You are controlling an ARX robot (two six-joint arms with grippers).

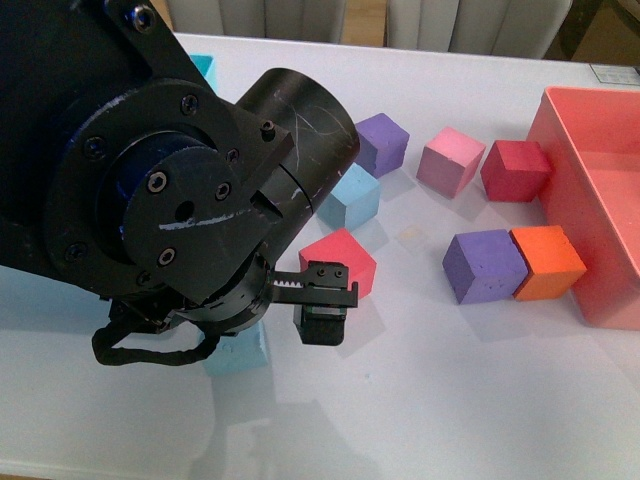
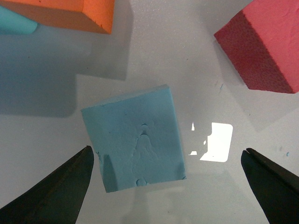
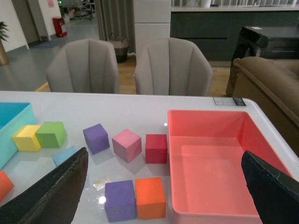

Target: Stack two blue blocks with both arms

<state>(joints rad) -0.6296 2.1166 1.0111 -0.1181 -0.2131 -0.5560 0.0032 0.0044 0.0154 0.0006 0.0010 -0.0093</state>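
One blue block [image 1: 240, 352] lies on the white table under my left arm and is partly hidden by it. In the left wrist view this blue block [image 2: 135, 144] lies between the spread fingers, nearer one of them and untouched. My left gripper [image 1: 288, 315] [image 2: 167, 156] is open just above it. The second blue block [image 1: 352, 196] [image 3: 65, 154] sits farther back, beside a red block [image 1: 340, 260]. My right gripper [image 3: 164, 155] is open and empty, held high over the table and out of the front view.
A coral bin [image 1: 560, 120] stands at the right. Purple [image 1: 483, 265], orange [image 1: 545, 262], dark red [image 1: 515, 170], pink [image 1: 450, 160] and another purple block [image 1: 383, 140] lie on the table. Yellow [image 3: 26, 137] and green [image 3: 51, 134] blocks sit by the turquoise bin [image 3: 14, 116].
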